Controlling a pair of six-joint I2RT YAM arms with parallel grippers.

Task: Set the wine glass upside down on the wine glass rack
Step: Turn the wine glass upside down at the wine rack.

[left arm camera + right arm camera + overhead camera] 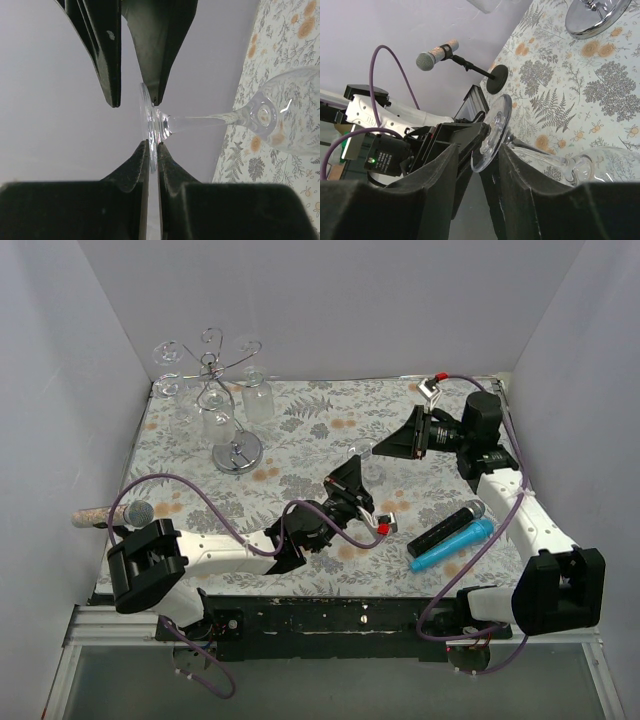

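Note:
The clear wine glass (366, 453) is held on its side above the mid-table. My left gripper (152, 144) is shut on the rim of its round foot (149, 115); the stem runs right to the bowl (292, 115). My right gripper (477, 150) is open, one finger on each side of the foot (492, 131), facing the left gripper (353, 470). The right gripper also shows in the top view (388, 447). The silver wine glass rack (214, 390) stands at the far left on its round shiny base (237, 452), with other glasses hanging on its curled arms.
A clear bottle-like glass (258, 400) hangs upside down at the right of the rack. A black microphone (447, 525) and a blue one (452, 545) lie at the front right. A microphone on a small stand (437, 52) is at the left table edge. White walls enclose the floral tablecloth (320, 420).

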